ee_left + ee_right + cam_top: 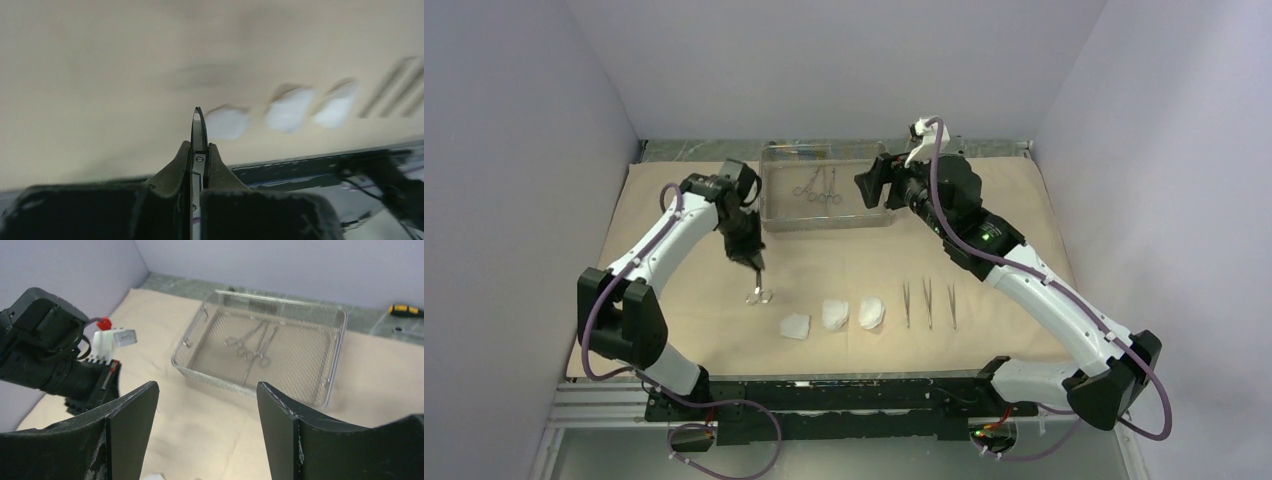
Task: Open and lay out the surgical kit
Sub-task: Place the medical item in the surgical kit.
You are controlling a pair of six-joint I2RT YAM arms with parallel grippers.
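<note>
One ring-handled steel clamp hangs from the left gripper, whose dark fingers pinch its thin metal edge over the matte beige wrap cloth. Near it on the cloth lie three crumpled white gauze pads, then three slim tweezers in parallel. Two more clamps rest side by side in the rectangular wire-mesh tray. The right gripper gapes wide, holding nothing, near the tray.

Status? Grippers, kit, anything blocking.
Left gripper shut on a clamp, over the cloth left of the gauze. Right gripper open above the tray, two clamps inside. Tweezers laid out; nothing in the way.
</note>
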